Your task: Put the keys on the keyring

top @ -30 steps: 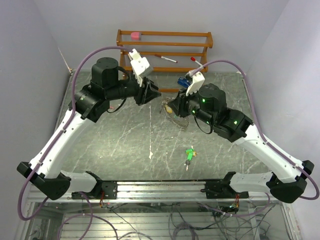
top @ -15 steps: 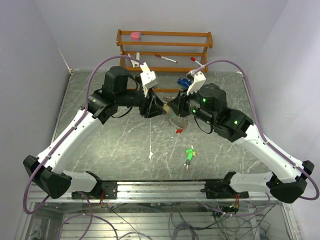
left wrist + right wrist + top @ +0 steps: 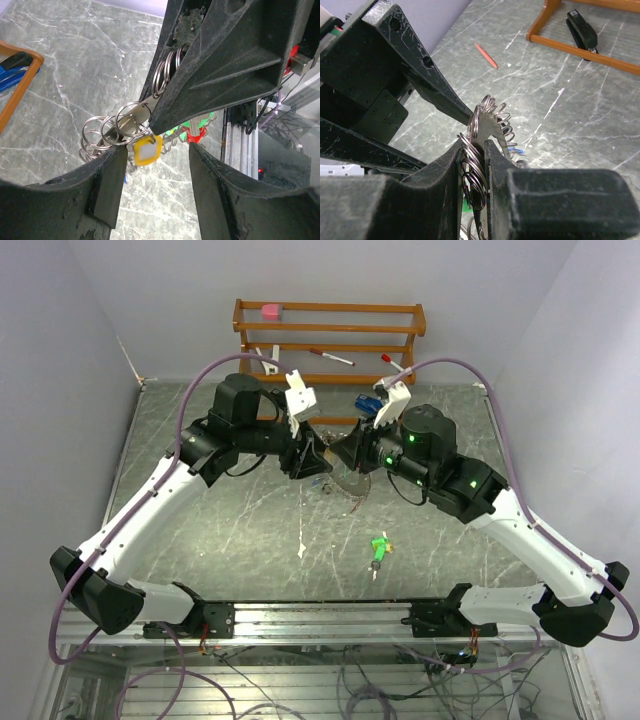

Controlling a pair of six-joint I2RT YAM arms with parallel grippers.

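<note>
My right gripper [image 3: 345, 453] is shut on the keyring [image 3: 351, 484], a silvery metal piece strung with several split rings, and holds it above the table. In the right wrist view the rings [image 3: 479, 165] sit pinched between my fingertips [image 3: 451, 156]. A yellow tag [image 3: 146, 150] and a red tag [image 3: 196, 134] hang from it. My left gripper [image 3: 317, 460] is open and right beside the keyring; in its wrist view [image 3: 156, 167] the yellow tag hangs just above its fingertips. A green-headed key [image 3: 379, 549] lies loose on the table, nearer the arm bases.
A wooden rack [image 3: 330, 332] stands at the back with pens, a pink item and a black stapler [image 3: 583, 29]. A blue object [image 3: 366, 403] sits within its base. A red pen [image 3: 485, 55] lies on the table. A small white scrap [image 3: 301, 550] lies left of the green key.
My left arm has swung right and down until its open gripper meets the keyring. The right gripper has kept the keyring and raised it slightly.
</note>
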